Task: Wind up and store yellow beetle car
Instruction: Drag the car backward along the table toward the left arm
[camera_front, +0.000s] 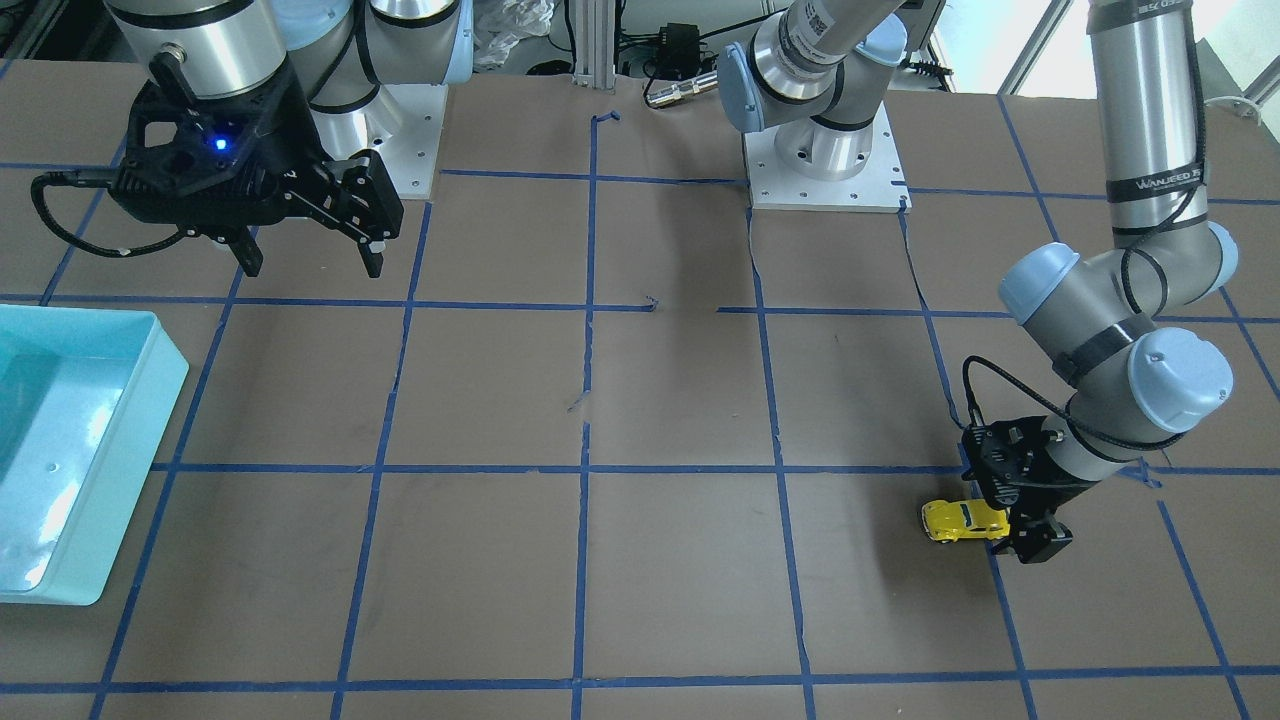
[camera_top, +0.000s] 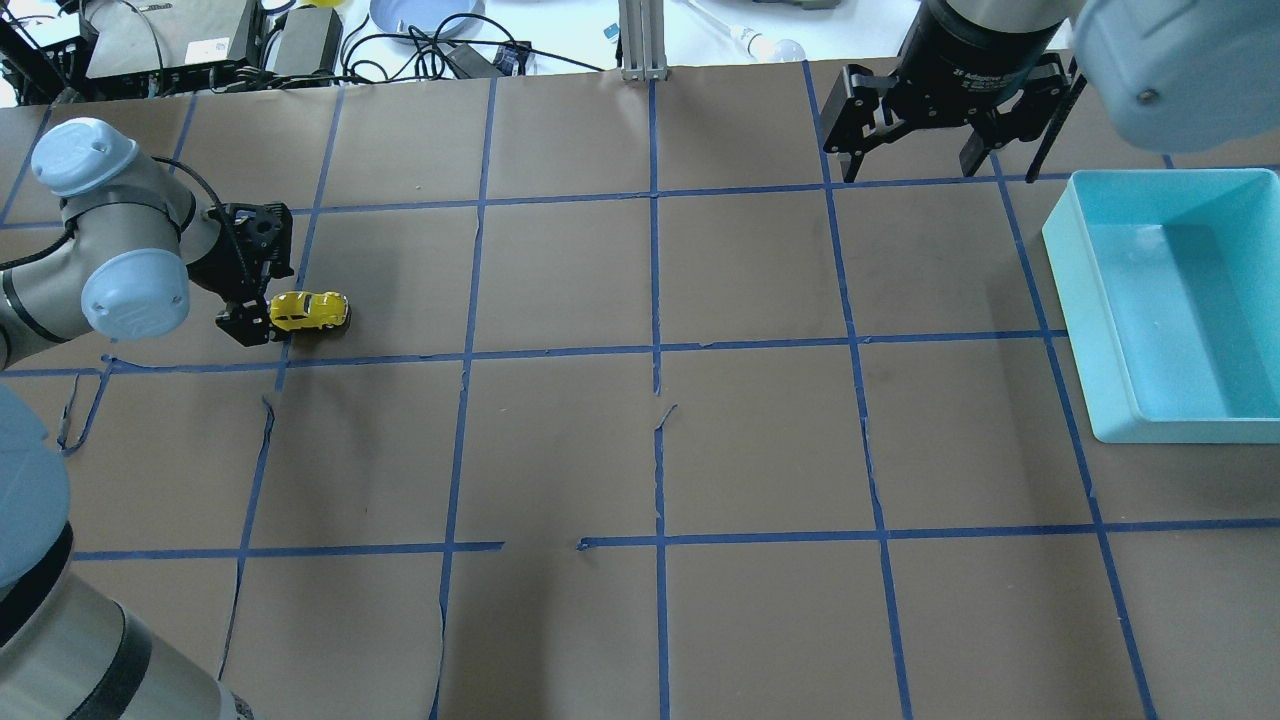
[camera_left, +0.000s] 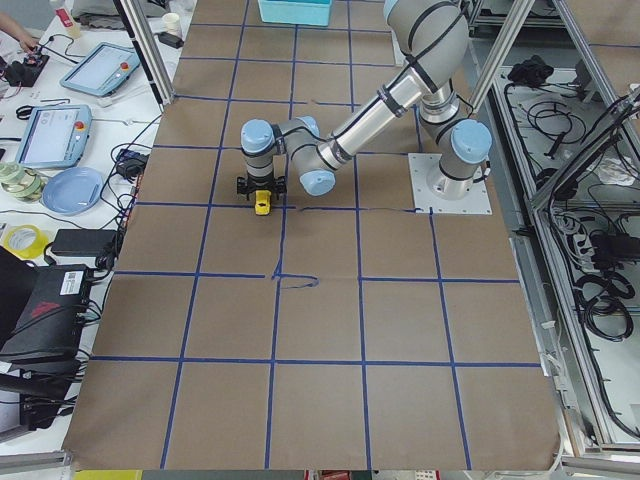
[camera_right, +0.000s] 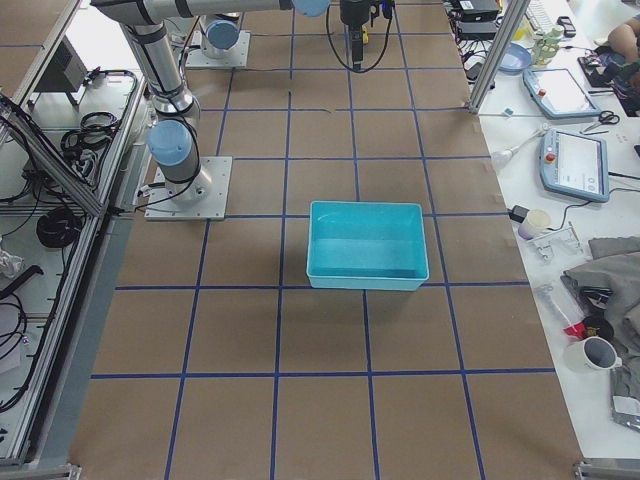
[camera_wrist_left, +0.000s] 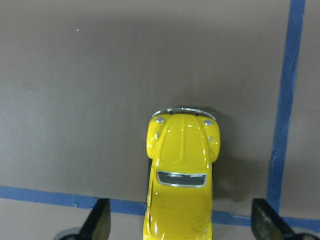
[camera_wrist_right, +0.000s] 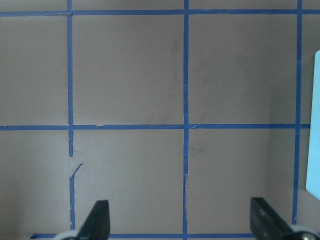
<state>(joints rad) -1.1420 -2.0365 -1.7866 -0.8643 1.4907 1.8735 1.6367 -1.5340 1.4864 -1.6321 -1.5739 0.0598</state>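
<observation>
Sitting at the overhead view's left edge on the brown paper-covered table (camera_top: 640, 450): tiny glossy yellow beetle car (camera_top: 310, 310), between the left gripper (camera_wrist_left: 181, 227)'s widely spread fingers, neither touching. Right gripper (camera_top: 940, 168), upper right: spread, empty, near the light-blue plastic bin (camera_top: 1062, 252).

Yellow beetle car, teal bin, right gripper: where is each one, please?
yellow beetle car (camera_top: 308, 308): overhead exterior view, on its roof.
teal bin (camera_top: 1180, 430): overhead exterior view, on its near wall.
right gripper (camera_wrist_right: 181, 222): right wrist-mounted view, midway between its open fingertips.
</observation>
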